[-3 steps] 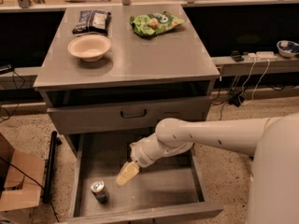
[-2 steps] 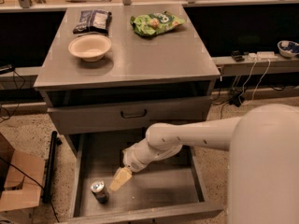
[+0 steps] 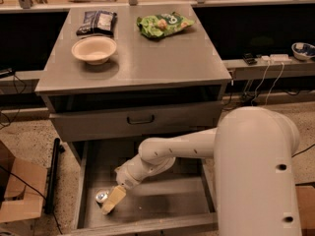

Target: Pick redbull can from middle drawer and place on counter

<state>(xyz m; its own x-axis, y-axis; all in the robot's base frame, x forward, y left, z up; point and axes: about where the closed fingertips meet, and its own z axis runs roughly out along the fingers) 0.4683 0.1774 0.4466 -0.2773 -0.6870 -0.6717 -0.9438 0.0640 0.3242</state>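
Observation:
The redbull can (image 3: 101, 196) stands upright on the floor of the open middle drawer (image 3: 162, 200), near its front left corner; only its shiny top shows. My gripper (image 3: 112, 201) reaches down into the drawer from the white arm, its pale fingers right beside the can on its right side, partly covering it. The counter (image 3: 162, 58) is the grey top of the cabinet above.
On the counter are a beige bowl (image 3: 94, 49), a dark snack bag (image 3: 97, 22) and a green chip bag (image 3: 161, 24). A closed drawer front with a dark handle (image 3: 140, 119) overhangs the open drawer. A cardboard box (image 3: 19, 191) stands on the floor at left.
My gripper has moved left and toward the drawer's front, from the drawer's middle to right beside the can. The can has not moved.

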